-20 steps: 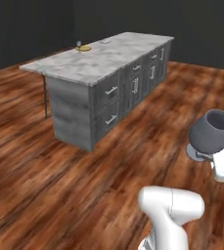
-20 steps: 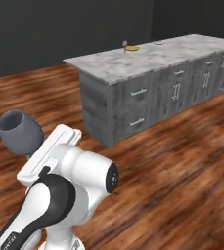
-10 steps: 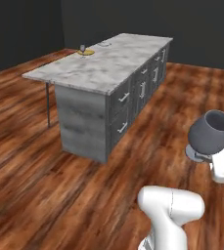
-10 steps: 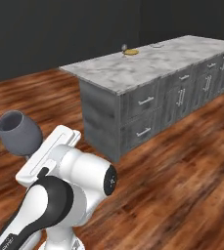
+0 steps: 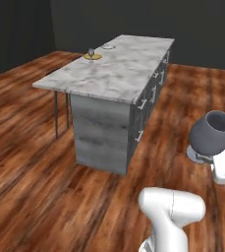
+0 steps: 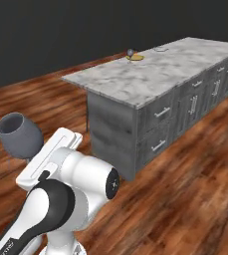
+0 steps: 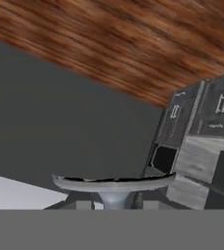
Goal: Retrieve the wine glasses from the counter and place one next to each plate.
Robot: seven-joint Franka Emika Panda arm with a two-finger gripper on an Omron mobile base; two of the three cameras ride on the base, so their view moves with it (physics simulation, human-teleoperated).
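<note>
A smoky grey-blue wine glass (image 5: 212, 137) (image 6: 19, 135) stands upright in my gripper (image 5: 203, 156) (image 7: 116, 202), which is shut on its stem; the round foot (image 7: 114, 183) spans the hand view's lower part. Ahead is the long marble island (image 5: 121, 76) (image 6: 171, 67). At its far end lies the yellow plate (image 5: 93, 56) (image 6: 135, 58), and a second wine glass (image 5: 91, 51) (image 6: 130, 52) stands on it. The white plate (image 5: 108, 47) (image 6: 160, 49) lies further along the top. The counter under the wall shelf is out of view.
Wood floor surrounds the island on all sides. The island's dark grey drawers with silver handles (image 5: 142, 106) (image 6: 160, 113) face me. Thin dark legs (image 5: 56, 115) stand under its overhang on the left. Grey cabinet fronts (image 7: 201, 122) appear tilted in the hand view.
The whole picture has shifted as the base drove: the island now looks closer and turned, more end-on. The glass stays held in the same place relative to the arm.
</note>
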